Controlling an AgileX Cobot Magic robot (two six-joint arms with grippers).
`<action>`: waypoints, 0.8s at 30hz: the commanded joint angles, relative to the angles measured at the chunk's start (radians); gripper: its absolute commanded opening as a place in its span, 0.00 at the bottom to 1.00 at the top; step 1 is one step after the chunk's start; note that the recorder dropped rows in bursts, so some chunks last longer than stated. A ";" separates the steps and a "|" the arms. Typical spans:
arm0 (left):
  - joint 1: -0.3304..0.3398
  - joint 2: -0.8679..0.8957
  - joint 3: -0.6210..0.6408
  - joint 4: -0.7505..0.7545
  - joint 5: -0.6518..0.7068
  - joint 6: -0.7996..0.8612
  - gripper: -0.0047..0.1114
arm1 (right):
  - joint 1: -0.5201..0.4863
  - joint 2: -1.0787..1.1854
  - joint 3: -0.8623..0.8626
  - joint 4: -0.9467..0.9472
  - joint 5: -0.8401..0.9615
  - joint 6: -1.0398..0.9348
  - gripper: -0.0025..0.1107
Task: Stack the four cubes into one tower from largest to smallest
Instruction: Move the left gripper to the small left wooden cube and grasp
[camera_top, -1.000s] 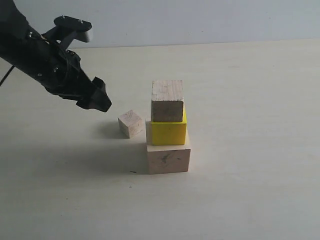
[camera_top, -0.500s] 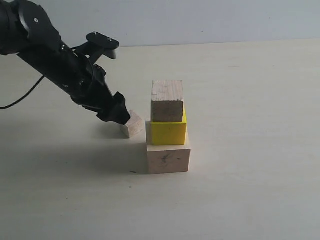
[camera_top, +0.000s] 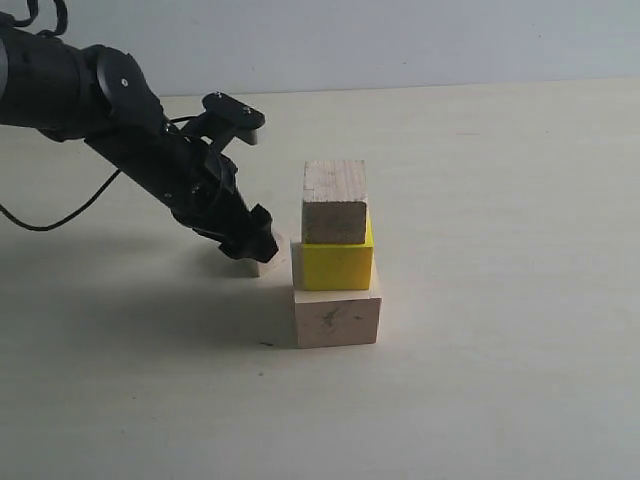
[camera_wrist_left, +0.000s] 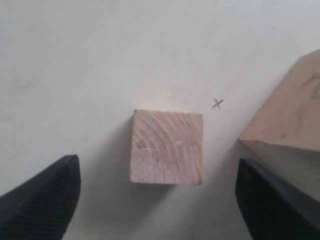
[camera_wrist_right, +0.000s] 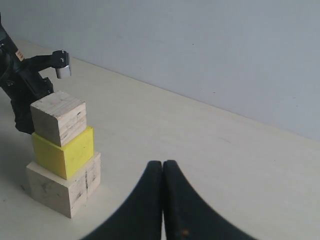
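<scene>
**Tower state.** Three tiers stand on the worktop: large cube at the base, yellow cube on it, medium cube on top. The tiers are not perfectly flush. The medium cube sits slightly off centre on the yellow one.

**Remaining piece.** The small cube lies flat on the worktop just beside the tower's base, apart from it.

**Left hand**. It is low over the small cube with its jaws spread wide, one on each side and neither touching it. In the wrist view the cube sits square between them. One jaw comes close to a corner of the large cube.

**Right hand**. It is pressed fully together, holds nothing, and hangs well apart from the tower.

**Handling, as judged.**
- The small cube is bare wood, rigid and probably very light.
- Its dry, unfinished faces should give good friction against the textured fingers.
- It will not deform, so a modest squeeze is enough.
- Best hold is on the two opposite side faces, centred and low enough to stop it pivoting.
- The end grain faces up, so the side faces are plain long grain.
- The landing area on the medium cube is small, so the cube must go down level.

**Markings.** There are no brands or labels. The only marks are a small pencilled cross mark on the worktop near the small cube and faint, illegible smudges on the large cube's front.
</scene>
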 joint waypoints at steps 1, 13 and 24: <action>-0.005 0.025 -0.025 -0.003 -0.026 0.006 0.72 | -0.001 -0.008 0.004 -0.012 -0.012 0.001 0.02; -0.005 0.081 -0.044 0.004 -0.028 0.013 0.71 | -0.001 -0.008 0.004 -0.023 -0.010 0.001 0.02; -0.005 0.083 -0.044 0.004 -0.034 0.029 0.12 | -0.001 -0.008 0.004 -0.027 -0.010 0.003 0.02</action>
